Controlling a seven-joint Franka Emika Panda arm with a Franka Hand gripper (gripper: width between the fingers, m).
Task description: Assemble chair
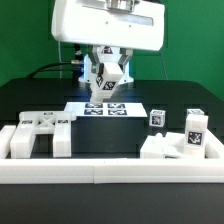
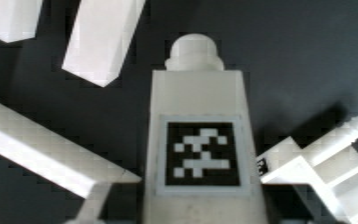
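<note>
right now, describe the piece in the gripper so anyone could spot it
Under the arm at the exterior view's top centre, the gripper holds a white tagged block above the black table. It alone hangs tilted off the table, a rounded peg at one end.

White leg block (image 2: 202, 100) with black-and-white tag (image 2: 202, 150) and rounded peg (image 2: 194, 48), over black table (image 2: 309, 60)

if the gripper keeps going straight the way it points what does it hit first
The gripper points down, jaws shut on a tagged chair piece. Straight down, that piece would probably meet the black table or the white frame first, though depth is unclear from this view.
</note>
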